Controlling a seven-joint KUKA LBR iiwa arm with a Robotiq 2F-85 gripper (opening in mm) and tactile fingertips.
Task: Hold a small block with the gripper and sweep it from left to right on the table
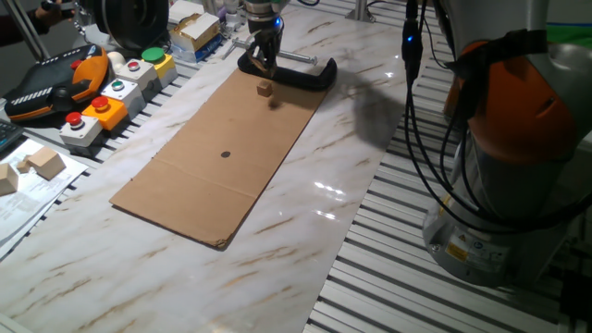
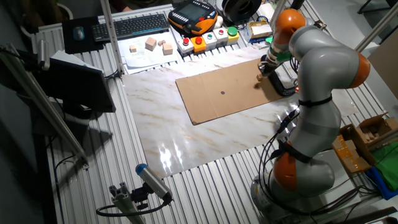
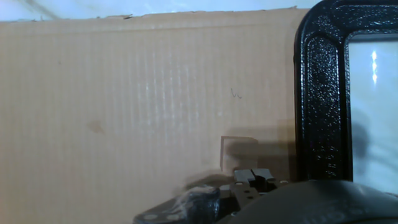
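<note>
Poised at the far end of a cardboard sheet (image 1: 227,153), the black gripper (image 1: 265,63) is seen hanging just above a black clamp (image 1: 294,72); its fingers are closed. A small block is held at their tips. The small block (image 1: 265,89), a tiny brown cube almost matching the cardboard in colour, is shown held in the air above the sheet by the gripper, at about 6 o'clock from it in one fixed view. In the hand view the block (image 3: 239,154) is caught low in the picture with one pale face lit, the clamp's pebbled black frame (image 3: 320,93) standing at 3 o'clock from it.

The sheet is laid on a glossy white table (image 1: 305,231) streaked with brown veins and edged with ribbed metal slats (image 1: 388,277). At 10 o'clock from the sheet, a row of push-button boxes (image 1: 111,97) in red, green and yellow is lined up, with larger pale wooden blocks (image 1: 42,164) on paper nearby. A keyboard (image 2: 134,25) is visible in the other fixed view. No lettering can be read.
</note>
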